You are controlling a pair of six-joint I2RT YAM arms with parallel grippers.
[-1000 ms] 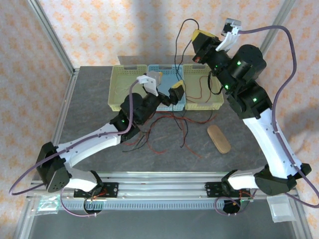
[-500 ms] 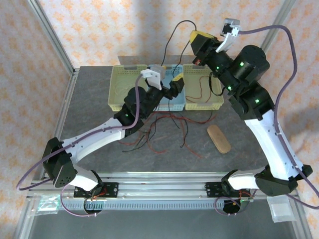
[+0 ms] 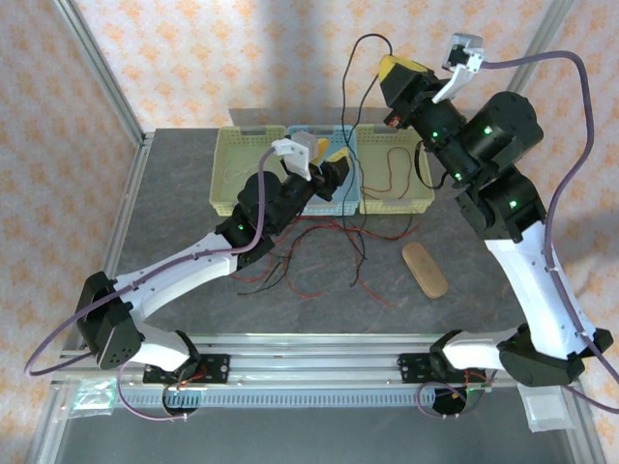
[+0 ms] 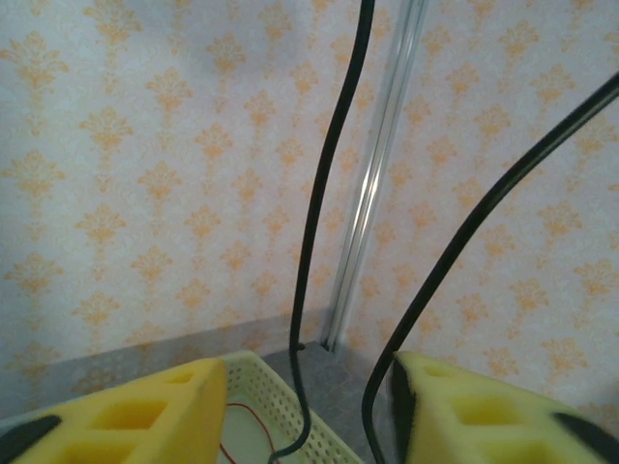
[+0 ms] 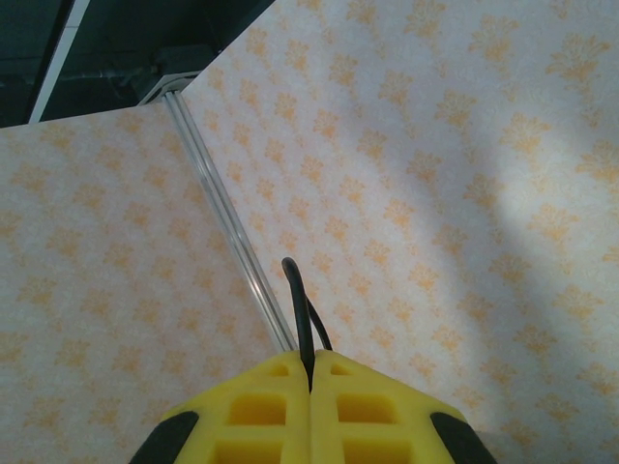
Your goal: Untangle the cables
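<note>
Evidently the right fingers (image 5: 276, 411) clamp a black cable (image 4: 320, 193) high over the trays (image 3: 237, 174) to hang it clear of the tangle (image 3: 309, 261) on the tabletop (image 3: 174, 232), while the left fingers (image 4: 455, 406) stand apart around its strands, poised to pinch.

Pale orange-patterned walls (image 3: 193, 58), grey tabletop (image 3: 174, 232), aluminium corner posts (image 3: 97, 68)
</note>
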